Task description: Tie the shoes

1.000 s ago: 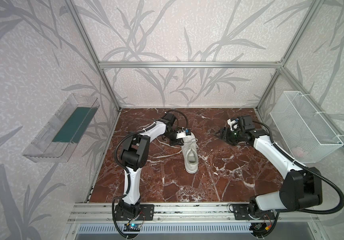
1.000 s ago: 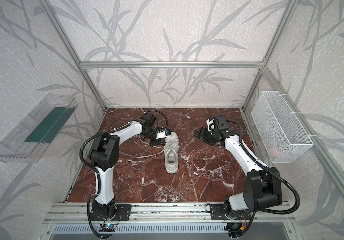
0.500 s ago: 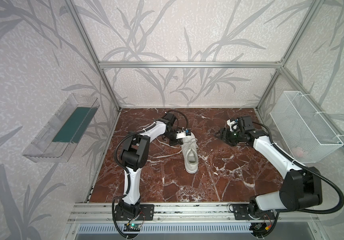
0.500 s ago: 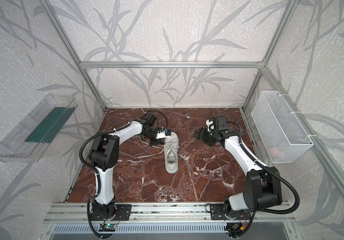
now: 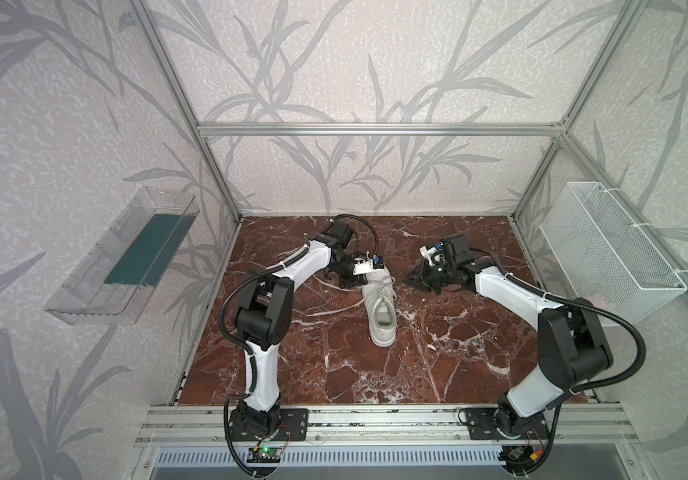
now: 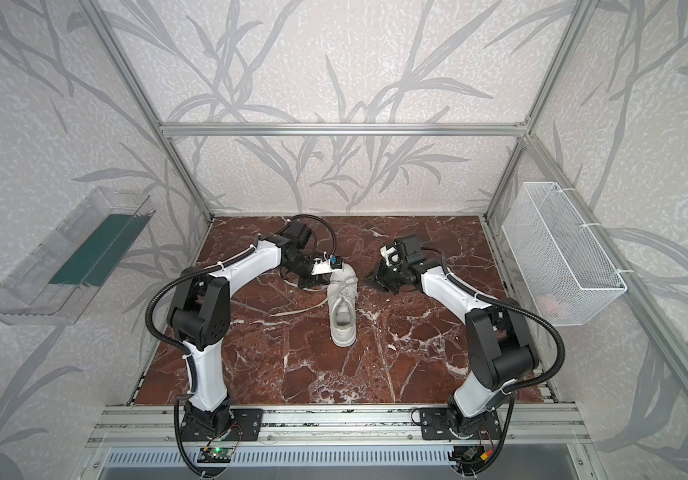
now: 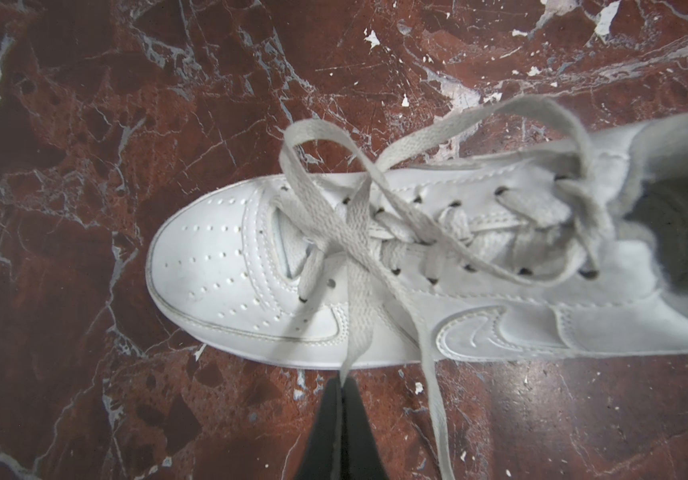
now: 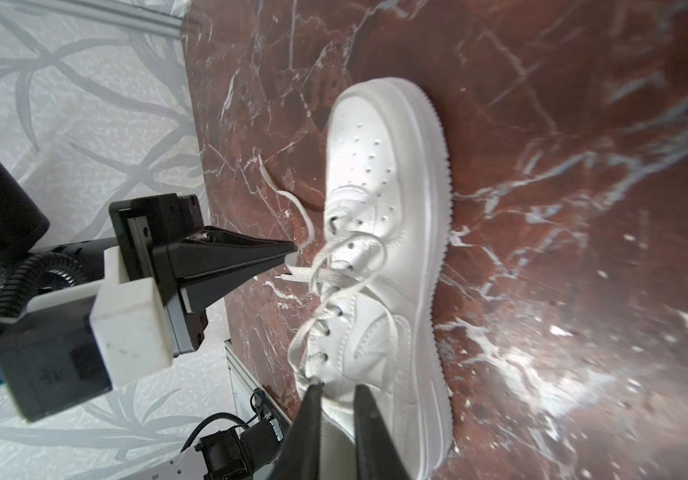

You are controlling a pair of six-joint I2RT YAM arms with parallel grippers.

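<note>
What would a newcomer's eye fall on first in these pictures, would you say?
The white sneaker stands in the middle of the red-brown marble table, its laces loose. The left gripper, beside the toe, has its jaws shut on one lace; the right gripper, on the opposite side, has its jaws slightly apart, still short of the shoe.
</note>
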